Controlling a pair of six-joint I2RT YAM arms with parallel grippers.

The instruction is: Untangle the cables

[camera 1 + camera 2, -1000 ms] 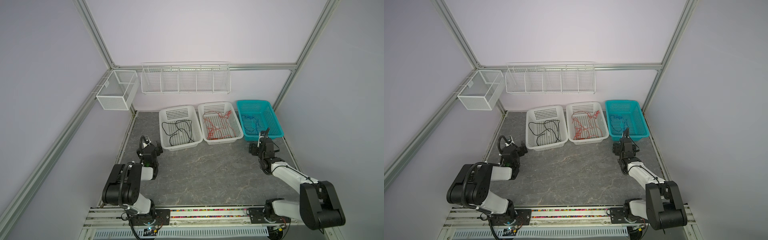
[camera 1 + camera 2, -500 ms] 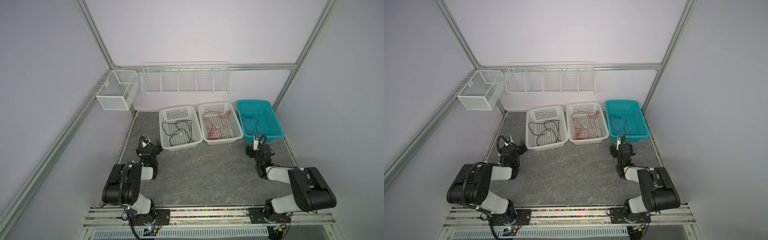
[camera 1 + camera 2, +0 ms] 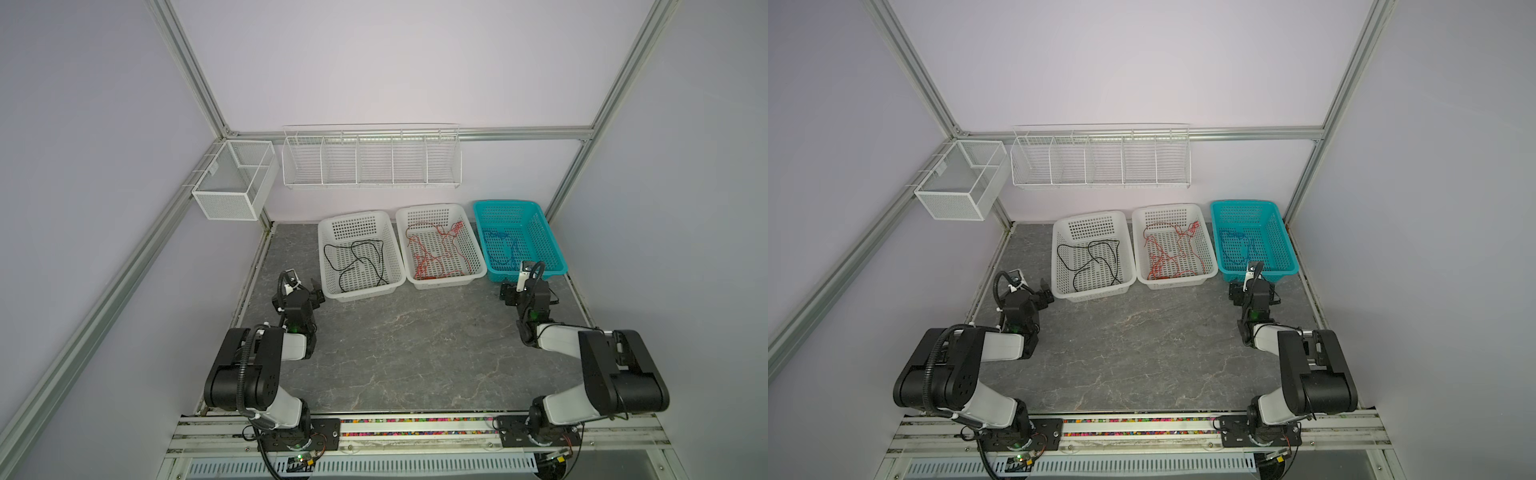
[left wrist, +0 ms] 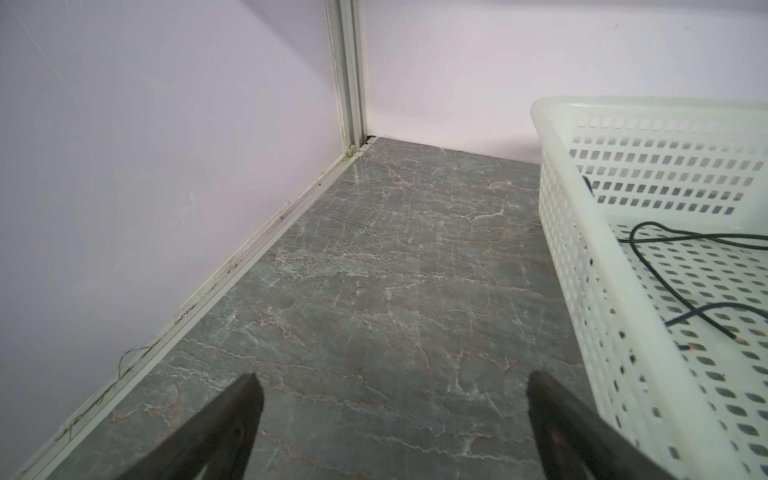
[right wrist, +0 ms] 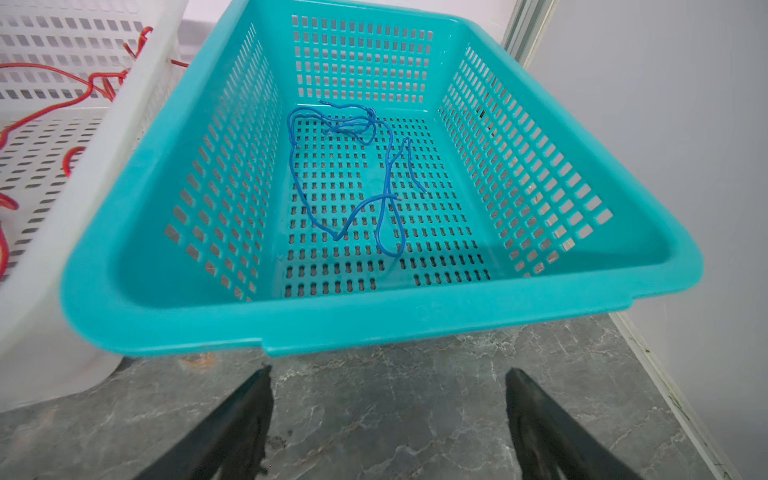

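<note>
On the grey tabletop (image 3: 415,345), black cable (image 3: 360,261), red cable (image 3: 424,262) and blue cable (image 5: 386,196) lay in separate baskets (image 3: 362,293), so the left gripper (image 4: 390,382) and right gripper (image 5: 388,374), both gaping wide and empty, probably needed only to keep off the rims.

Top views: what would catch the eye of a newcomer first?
Three baskets stand in a row at the back of the table: a white basket with a black cable, a second white basket with a red cable, and a teal basket with a blue cable. The left tool and the right tool are open and empty, near the two ends of the row.
</note>
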